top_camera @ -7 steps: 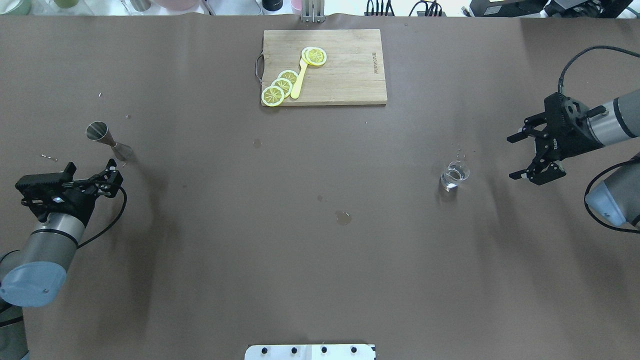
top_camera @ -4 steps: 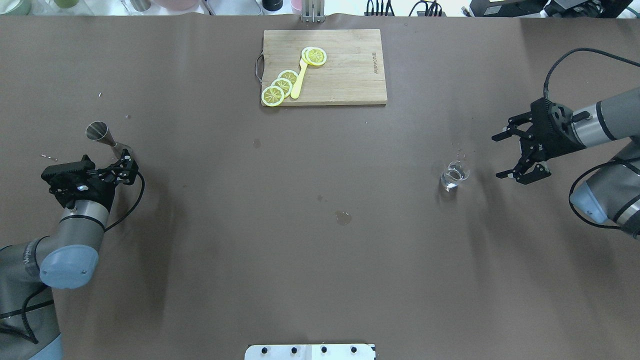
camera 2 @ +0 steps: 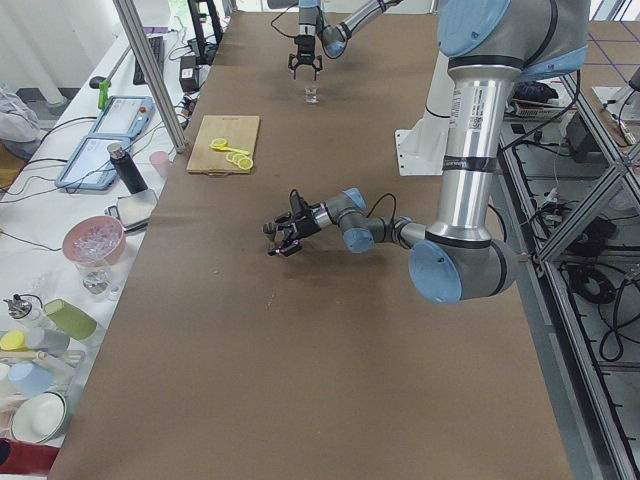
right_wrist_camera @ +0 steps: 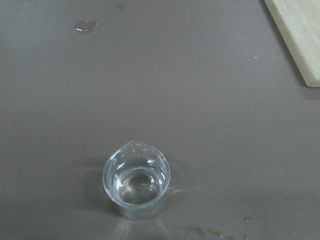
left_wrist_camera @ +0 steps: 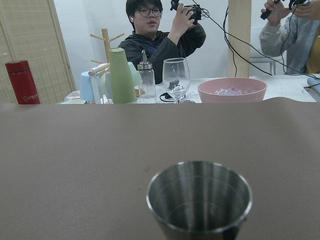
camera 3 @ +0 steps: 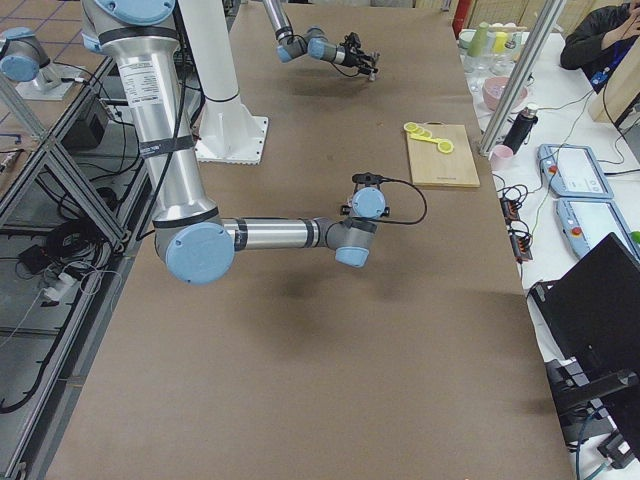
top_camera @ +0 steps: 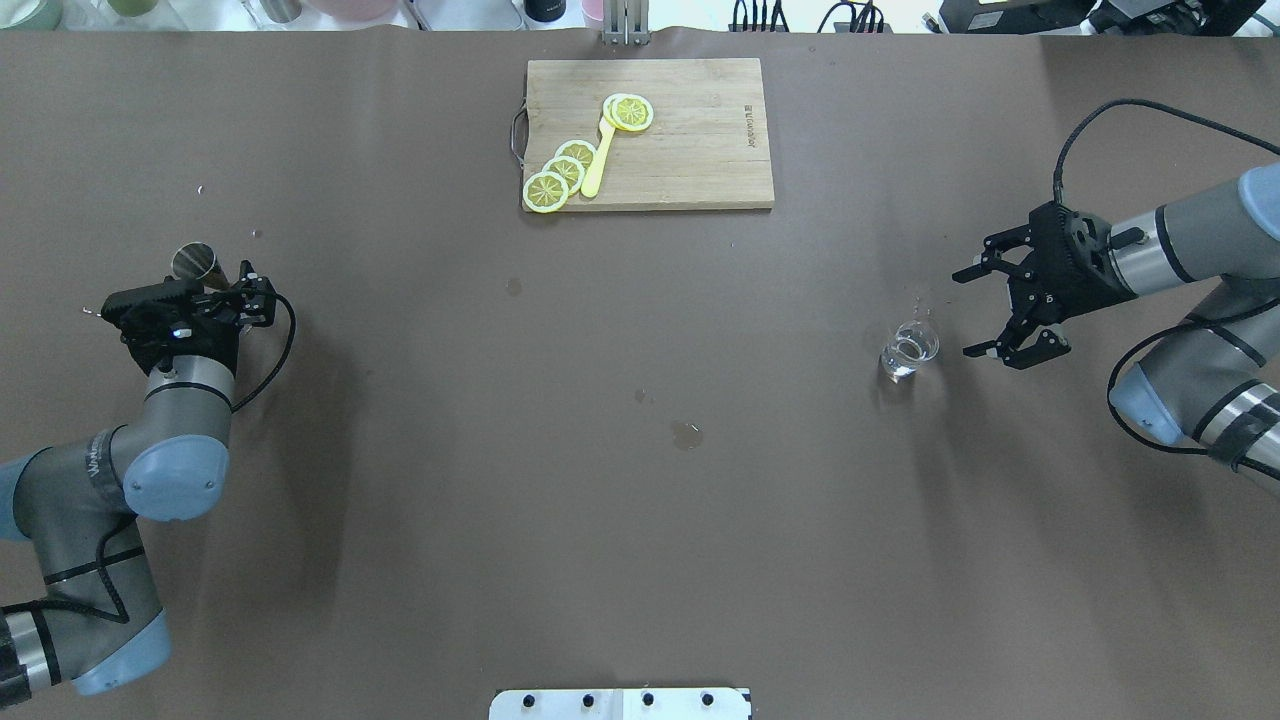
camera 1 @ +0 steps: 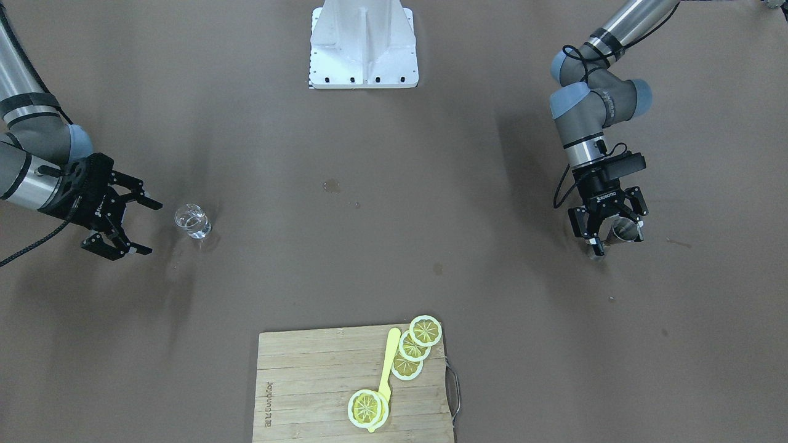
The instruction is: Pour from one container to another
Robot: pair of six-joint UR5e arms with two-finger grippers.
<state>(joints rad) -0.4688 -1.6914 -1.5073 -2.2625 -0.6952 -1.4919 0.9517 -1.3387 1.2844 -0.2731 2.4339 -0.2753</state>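
The clear glass tumbler (top_camera: 910, 348) stands upright on the brown table with a little liquid in it, and fills the lower middle of the right wrist view (right_wrist_camera: 136, 180). My right gripper (top_camera: 968, 313) hovers open just to its right, jaws spread and turned toward it, not touching; the front view shows the same gap (camera 1: 151, 227). The steel jigger (camera 1: 623, 231) stands upright at the table's left. My left gripper (camera 1: 608, 239) is open with its fingers on either side of the jigger's lower part. The jigger's open cup (left_wrist_camera: 199, 197) sits close in the left wrist view.
A wooden cutting board (top_camera: 700, 150) with lemon slices (top_camera: 560, 172) and a yellow utensil lies at the far middle. A small wet spot (top_camera: 687, 435) marks the table centre. The robot's white base (camera 1: 363, 46) is at the near edge. Cups and bowls stand past the far edge.
My left arm has swung forward so its fingers now flank the jigger. My right gripper has moved left, closer to the glass, still open. The glass and jigger have not moved.
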